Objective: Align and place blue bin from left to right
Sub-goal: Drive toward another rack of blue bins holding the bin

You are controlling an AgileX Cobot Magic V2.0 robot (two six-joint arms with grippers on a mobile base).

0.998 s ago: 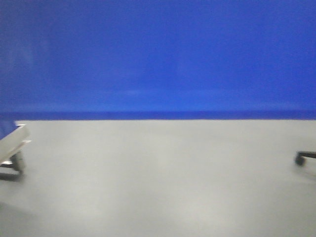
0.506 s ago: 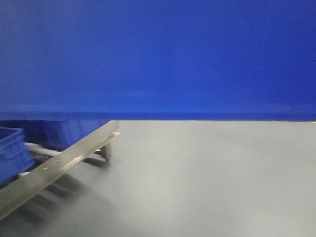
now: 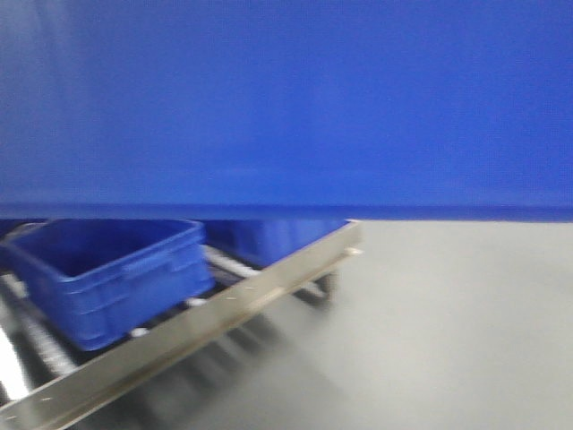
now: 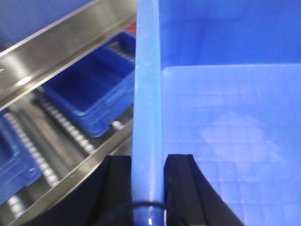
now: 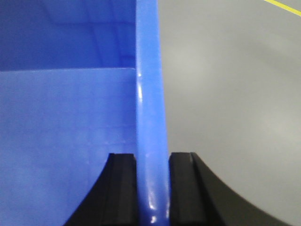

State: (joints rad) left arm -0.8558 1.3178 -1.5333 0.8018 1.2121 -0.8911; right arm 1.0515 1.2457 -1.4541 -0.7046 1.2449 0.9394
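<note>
Near a probable rack (image 3: 224, 309), left fingers (image 4: 117, 188) and right fingers (image 5: 123, 188) clamp the blue bin (image 3: 286, 107)

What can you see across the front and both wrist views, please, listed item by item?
blue bin: one, bright blue, filling the top of the front view.
darker bins: at least two, dark blue, on the conveyor at lower left.
conveyor rail: one, silver metal, running diagonally beside the darker bins.
rollers: one row, metallic, under the darker bins.
floor: one, grey, right of the conveyor.
floor line: one, yellow, top right corner of the right wrist view.
left pincer: one, black, shut on the blue bin's rim.
right pincer: one, black, shut on the blue bin's opposite rim.
</note>
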